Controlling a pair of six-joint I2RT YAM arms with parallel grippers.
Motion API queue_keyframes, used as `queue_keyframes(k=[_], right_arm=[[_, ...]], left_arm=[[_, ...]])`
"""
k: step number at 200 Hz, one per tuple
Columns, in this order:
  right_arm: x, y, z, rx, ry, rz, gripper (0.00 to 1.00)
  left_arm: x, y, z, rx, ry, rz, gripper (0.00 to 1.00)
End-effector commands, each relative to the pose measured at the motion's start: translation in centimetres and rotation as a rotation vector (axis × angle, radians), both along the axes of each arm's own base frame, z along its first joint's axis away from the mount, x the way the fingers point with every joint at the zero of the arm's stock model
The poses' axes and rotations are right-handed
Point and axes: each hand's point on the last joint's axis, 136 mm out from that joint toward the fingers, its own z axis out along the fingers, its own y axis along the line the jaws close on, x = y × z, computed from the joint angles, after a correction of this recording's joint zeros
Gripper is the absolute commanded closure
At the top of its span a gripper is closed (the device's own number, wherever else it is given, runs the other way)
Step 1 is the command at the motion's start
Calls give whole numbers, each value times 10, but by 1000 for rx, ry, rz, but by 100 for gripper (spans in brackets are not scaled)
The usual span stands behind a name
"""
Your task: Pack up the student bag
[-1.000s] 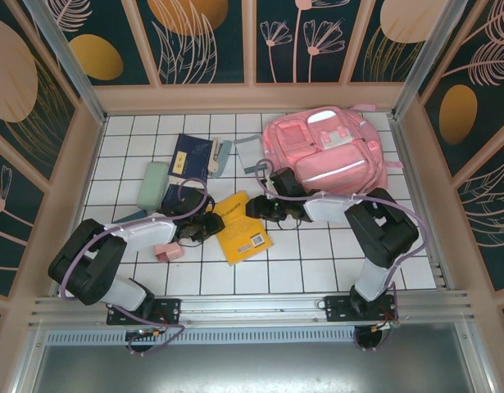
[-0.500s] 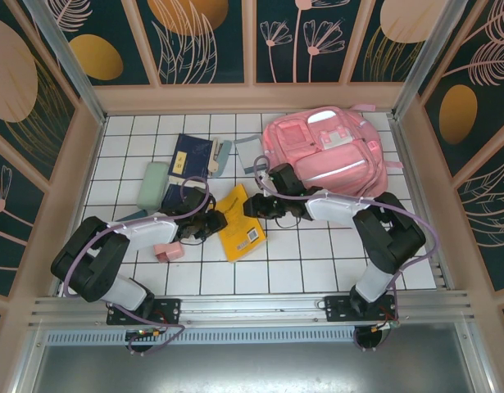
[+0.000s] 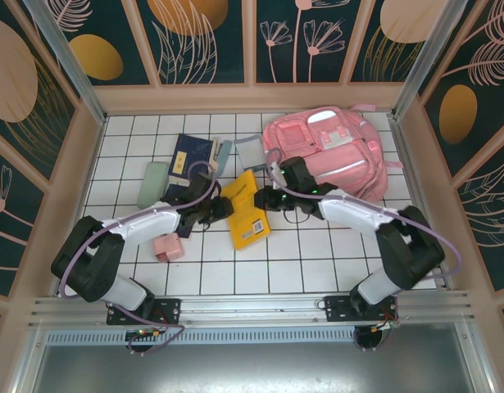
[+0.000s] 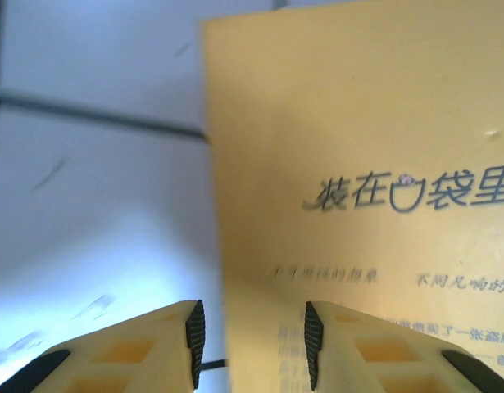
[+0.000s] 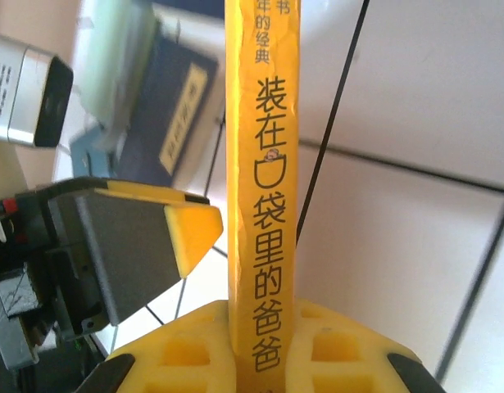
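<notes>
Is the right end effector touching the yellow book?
Touching. The right wrist view shows the yellow book standing on edge, its spine pinched inside the right end effector.

The yellow book (image 5: 264,164) reads "装在口袋里的爸爸" down its spine.

Reference: the yellow book (image 3: 250,214). On its near side the white tiled table (image 3: 317,262) is lying bare and offering open passage. The student bag (image 3: 333,151) is crowding its far right. The navy book (image 3: 190,160) and the green case (image 3: 153,182) are blocking its far left, and the small pink box (image 3: 167,246) is sitting at its near left. The right gripper (image 5: 264,336) is clamping its spine. The left gripper (image 4: 252,344) is standing with jaws parted at its left edge, leaving only a narrow gap.
</notes>
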Motion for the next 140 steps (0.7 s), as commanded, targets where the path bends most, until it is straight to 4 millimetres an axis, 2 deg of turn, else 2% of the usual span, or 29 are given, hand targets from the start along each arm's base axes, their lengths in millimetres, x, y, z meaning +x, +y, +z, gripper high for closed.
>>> queue_keyframes(k=[1,9,12,15,22,61,63,73,90,114,140], right_arm=[[22,-38,40,33,-104,-176,100],[20,-48,49,30,-123,-215,100],[26,-60,50,23,-126,-258,100],[28,-68,54,20,-135,-285,100],[30,-83,61,11,-155,-339,100],[26,-167,97,-26,-250,-640,100],[25,-171,97,-29,-250,-655,100],[22,-190,104,-29,-266,-723,100],[15,-218,111,-44,-272,-840,100],[5,-243,121,-54,-285,-958,100],[-6,-269,127,-106,-273,-1091,100]], left_arm=[[21,-24,39,2,-142,-95,60],[26,-33,46,4,-169,-121,60],[26,-35,44,11,-169,-134,60],[31,-42,54,2,-195,-143,60],[37,-51,61,6,-219,-162,59],[56,-108,94,52,-363,-295,53],[58,-111,87,63,-356,-307,53],[62,-126,90,70,-383,-343,53],[67,-150,97,86,-433,-417,53],[72,-180,103,108,-492,-508,52],[75,-206,100,126,-540,-597,52]])
